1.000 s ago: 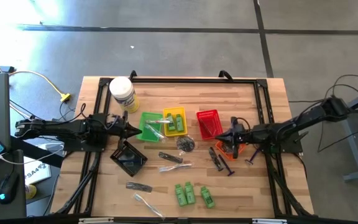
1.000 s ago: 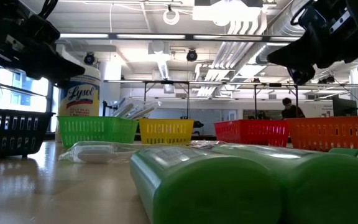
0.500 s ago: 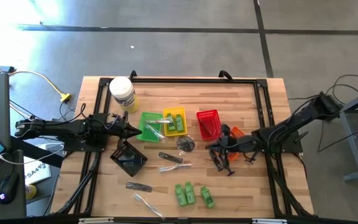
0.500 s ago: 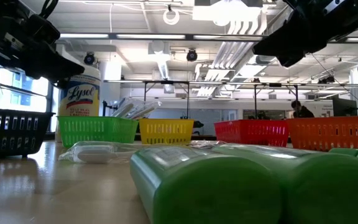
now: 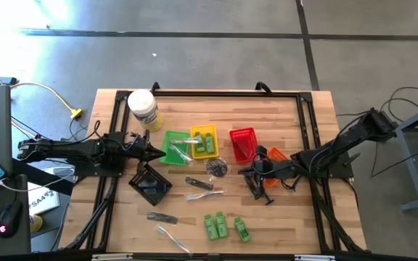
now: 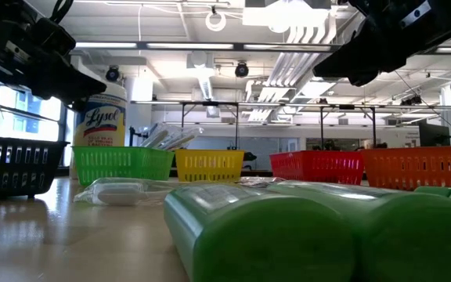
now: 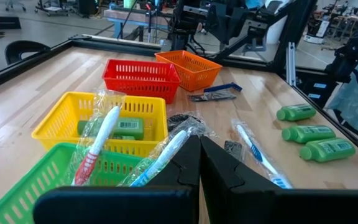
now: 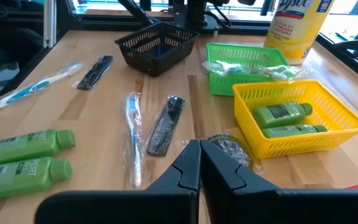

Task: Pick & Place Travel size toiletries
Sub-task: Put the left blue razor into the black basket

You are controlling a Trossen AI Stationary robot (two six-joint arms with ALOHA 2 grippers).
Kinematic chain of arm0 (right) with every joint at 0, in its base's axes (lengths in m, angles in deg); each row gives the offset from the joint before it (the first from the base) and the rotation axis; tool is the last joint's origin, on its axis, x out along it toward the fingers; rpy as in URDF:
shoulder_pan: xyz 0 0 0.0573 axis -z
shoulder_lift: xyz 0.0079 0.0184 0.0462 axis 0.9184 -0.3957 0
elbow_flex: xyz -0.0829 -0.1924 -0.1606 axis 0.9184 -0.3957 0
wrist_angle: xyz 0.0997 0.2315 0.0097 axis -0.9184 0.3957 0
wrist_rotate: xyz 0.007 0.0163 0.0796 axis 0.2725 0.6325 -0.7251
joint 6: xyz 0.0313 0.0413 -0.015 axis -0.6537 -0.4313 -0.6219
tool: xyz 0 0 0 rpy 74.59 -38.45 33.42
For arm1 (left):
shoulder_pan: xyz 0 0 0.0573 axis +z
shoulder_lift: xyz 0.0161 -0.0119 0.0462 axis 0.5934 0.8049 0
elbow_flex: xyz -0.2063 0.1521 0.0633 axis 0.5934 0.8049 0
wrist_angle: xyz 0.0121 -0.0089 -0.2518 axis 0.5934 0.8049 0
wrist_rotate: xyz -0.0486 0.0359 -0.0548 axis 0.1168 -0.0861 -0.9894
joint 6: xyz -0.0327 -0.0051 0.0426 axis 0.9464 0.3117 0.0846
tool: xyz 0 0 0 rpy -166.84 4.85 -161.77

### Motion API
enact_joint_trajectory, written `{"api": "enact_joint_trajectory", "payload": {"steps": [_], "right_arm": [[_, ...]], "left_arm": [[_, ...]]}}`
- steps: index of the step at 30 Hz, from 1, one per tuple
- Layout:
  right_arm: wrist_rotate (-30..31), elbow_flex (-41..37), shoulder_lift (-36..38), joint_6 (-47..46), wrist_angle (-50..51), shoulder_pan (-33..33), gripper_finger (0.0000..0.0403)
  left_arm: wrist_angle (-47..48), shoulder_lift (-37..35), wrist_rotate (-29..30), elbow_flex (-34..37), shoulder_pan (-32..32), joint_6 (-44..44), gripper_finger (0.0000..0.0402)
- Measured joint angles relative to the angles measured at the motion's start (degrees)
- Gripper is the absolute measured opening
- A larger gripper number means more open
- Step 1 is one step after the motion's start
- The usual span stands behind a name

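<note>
Wooden counter (image 5: 296, 116) under me: my right hand (image 5: 242, 172) hovers pinched together, empty, beside the red basket (image 5: 243, 143). Black razors (image 5: 258, 187) lie just below it, green tubes (image 5: 223, 226) nearer the front edge. My left hand (image 5: 160, 153), pressed together, waits by the green basket (image 5: 175, 146).

Daylight floods the scene evenly. In the high view a pale wash of glare lies on the floor (image 5: 42, 18) well away from both end effectors, and shadows on the worktop (image 5: 194, 109) are short and soft. The low view is backlit: ceiling lights (image 6: 280, 14) blow out white, so the arms read as black silhouettes, and the green tubes (image 6: 288, 235) nearest the lens are blurred, while the baskets behind stay sharper. In the right wrist view, window light flares behind the white jar (image 8: 294, 28), far ahead of the right end effector (image 8: 199, 163), itself dark and soft.
</note>
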Motion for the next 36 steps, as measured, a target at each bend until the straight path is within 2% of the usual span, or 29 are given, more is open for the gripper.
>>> {"api": "enact_joint_trajectory", "payload": {"steps": [29, 36], "right_arm": [[-0.33, 0.02, 0.0, -0.64, -0.94, 0.0, 0.0002], [-3.15, 0.02, 0.0, -3.64, -0.61, -0.01, 0.0002]], "left_arm": [[0.02, -0.02, 2.14, -0.02, 0.0, -1.54, 0.0], [0.02, 0.0, 2.12, -0.02, 0.0, -1.54, 0.0]]}}
